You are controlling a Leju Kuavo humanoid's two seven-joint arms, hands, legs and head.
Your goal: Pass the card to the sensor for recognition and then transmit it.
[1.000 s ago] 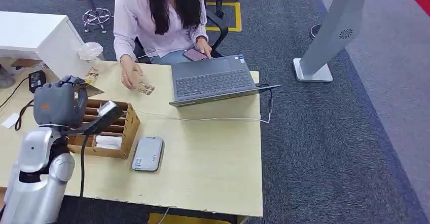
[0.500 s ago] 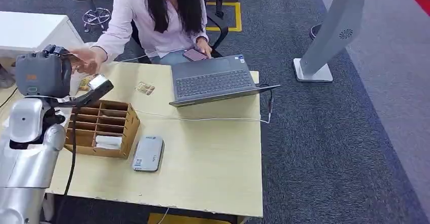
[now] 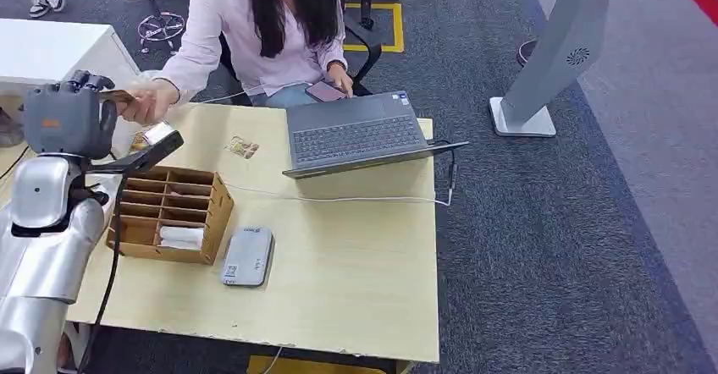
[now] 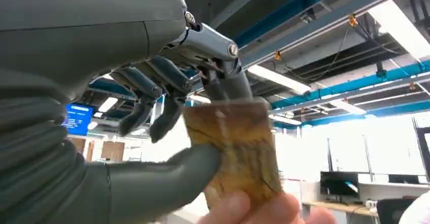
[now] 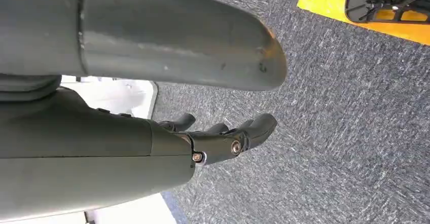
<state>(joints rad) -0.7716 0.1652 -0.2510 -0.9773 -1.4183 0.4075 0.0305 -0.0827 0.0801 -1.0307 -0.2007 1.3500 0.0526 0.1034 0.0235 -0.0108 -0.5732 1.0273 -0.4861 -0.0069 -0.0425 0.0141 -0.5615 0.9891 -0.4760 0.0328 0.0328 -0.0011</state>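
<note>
My left hand [image 3: 72,120] is raised at the table's far left corner. It pinches a brownish patterned card [image 4: 238,148] between the thumb and a finger. The card's edge [image 3: 117,96] sticks out toward the seated person. The person's hand [image 3: 148,101] reaches to the card, and their fingers [image 4: 253,211] touch its free end. The grey flat sensor [image 3: 246,256] lies on the table beside the wooden box. My right hand [image 5: 223,138] hangs over the carpet with fingers loosely apart, holding nothing.
A wooden compartment box [image 3: 169,213] holding a white item stands left of the sensor. An open laptop [image 3: 356,133] with a white cable sits at the back. Another small card [image 3: 243,146] lies on the table [image 3: 356,281]. A white pillar base [image 3: 525,120] stands on the carpet.
My left arm has lifted the card from above the wooden box up and left. The person's hand left the table and reached out to the card.
</note>
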